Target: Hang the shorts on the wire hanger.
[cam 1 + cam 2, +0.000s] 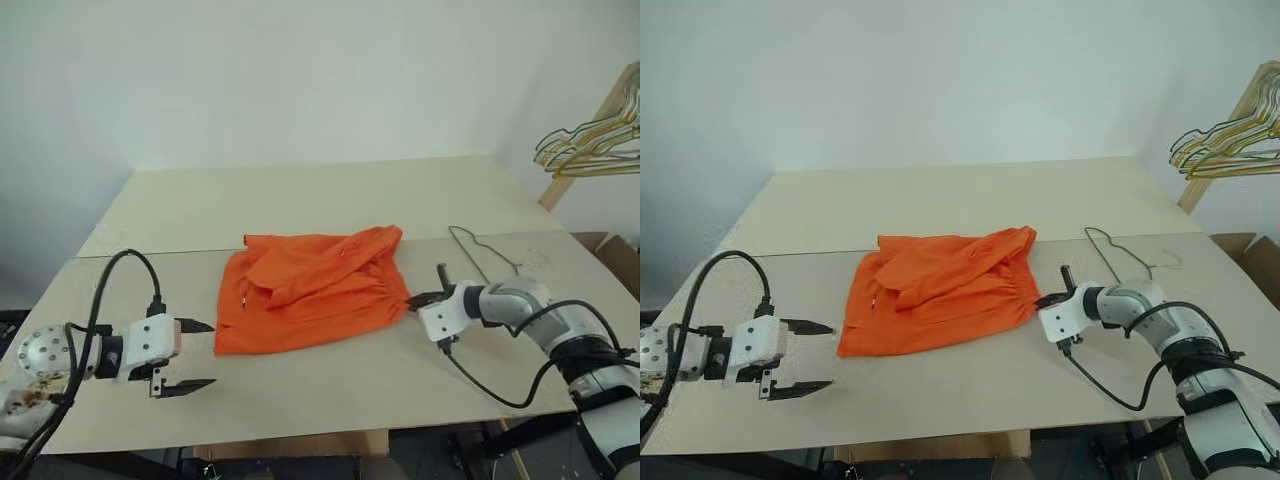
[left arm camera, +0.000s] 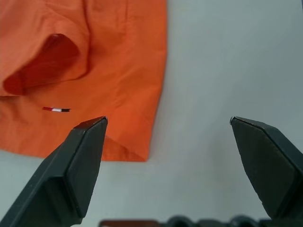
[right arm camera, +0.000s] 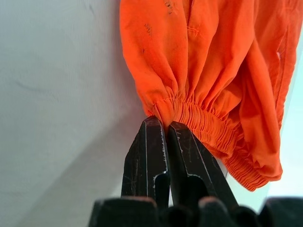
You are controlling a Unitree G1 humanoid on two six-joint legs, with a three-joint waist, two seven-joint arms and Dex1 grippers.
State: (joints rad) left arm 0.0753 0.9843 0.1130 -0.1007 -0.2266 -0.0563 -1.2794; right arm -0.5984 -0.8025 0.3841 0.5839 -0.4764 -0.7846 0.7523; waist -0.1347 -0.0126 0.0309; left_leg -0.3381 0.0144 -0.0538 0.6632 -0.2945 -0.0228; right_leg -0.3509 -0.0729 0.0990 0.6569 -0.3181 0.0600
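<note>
Shorts (image 1: 310, 290): flat at table (image 1: 330, 390) centre; hanger (image 1: 478, 252) lies just right, unused. Right gripper (image 3: 165, 124) pinches the waistband's corner; left gripper (image 1: 190, 354), spread, moves in toward the left hem. Step: securing the garment; the next move likely calls for grasping the left hem with the left gripper.

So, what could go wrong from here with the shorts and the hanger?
1. The right gripper pinches only a thin fold at the waistband corner of the shorts; it may slip when lifted.
2. The left gripper is open beside the hem, off the fabric, so one-sided lifting may bunch the shorts.
3. The wire hanger lies flat near the right arm and could get knocked.
</note>
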